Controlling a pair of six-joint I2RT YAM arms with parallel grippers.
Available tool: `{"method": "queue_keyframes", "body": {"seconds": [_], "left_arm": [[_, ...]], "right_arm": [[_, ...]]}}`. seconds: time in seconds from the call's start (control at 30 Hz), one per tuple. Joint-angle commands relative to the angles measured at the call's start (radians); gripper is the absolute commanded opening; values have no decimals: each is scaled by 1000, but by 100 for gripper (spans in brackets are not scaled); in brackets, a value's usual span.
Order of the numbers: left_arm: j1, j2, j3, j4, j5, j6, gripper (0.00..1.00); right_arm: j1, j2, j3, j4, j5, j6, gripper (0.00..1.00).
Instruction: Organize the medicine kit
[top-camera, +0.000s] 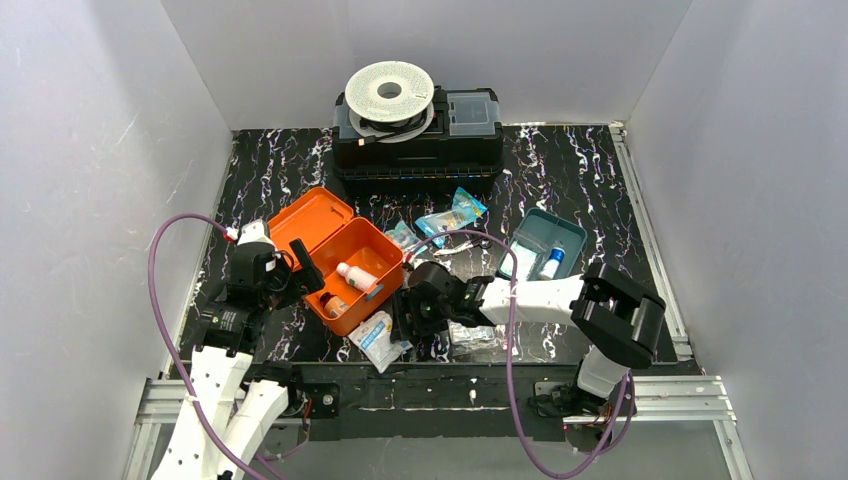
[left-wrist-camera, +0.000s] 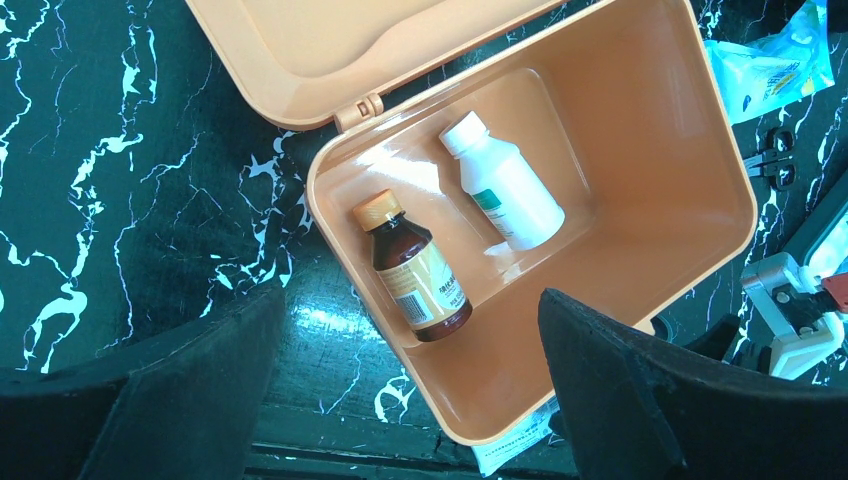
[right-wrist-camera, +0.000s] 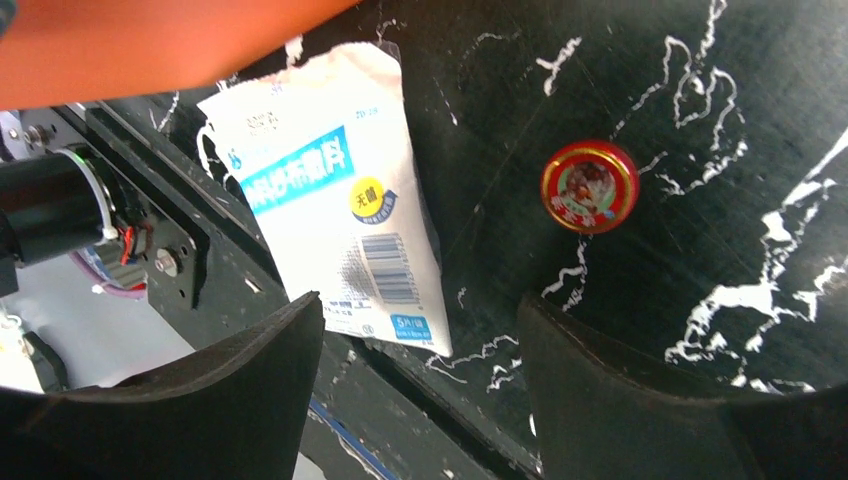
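Note:
The orange medicine kit (top-camera: 372, 243) lies open left of centre, lid (top-camera: 310, 222) flung back. Inside lie a white bottle (top-camera: 357, 277) and a brown bottle (top-camera: 335, 303); both show in the left wrist view, white (left-wrist-camera: 505, 185) and brown (left-wrist-camera: 415, 270). Its teal tray (top-camera: 560, 228) sits apart at the right with small items in it. My left gripper (top-camera: 303, 272) is open and empty, above the kit's near-left corner (left-wrist-camera: 500, 420). My right gripper (top-camera: 408, 312) is open and empty, above the table's near edge, between a white packet (right-wrist-camera: 335, 190) and a red round tin (right-wrist-camera: 589, 186).
A black toolbox (top-camera: 420, 150) with a white spool (top-camera: 389, 92) on it stands at the back. Blue packets (top-camera: 450, 215) lie behind the kit, a clear packet (top-camera: 475, 338) near the front edge. White walls close in three sides.

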Motion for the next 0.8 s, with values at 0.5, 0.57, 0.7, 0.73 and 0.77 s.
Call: {"method": "queue_keyframes", "body": {"seconds": [0.5, 0.57, 0.7, 0.73, 0.77], "left_arm": [[-2, 2, 2, -8, -7, 6, 99], [-2, 2, 2, -8, -7, 6, 100], [-2, 3, 2, -7, -5, 6, 99], [-2, 3, 1, -8, -5, 6, 100], [-2, 4, 2, -7, -5, 6, 99]], "right_arm": [[39, 83, -48, 139, 65, 145, 47], [42, 95, -48, 139, 65, 154, 40], [52, 114, -37, 132, 65, 157, 25], [55, 114, -34, 130, 89, 157, 21], [56, 114, -34, 129, 94, 155, 16]]}}
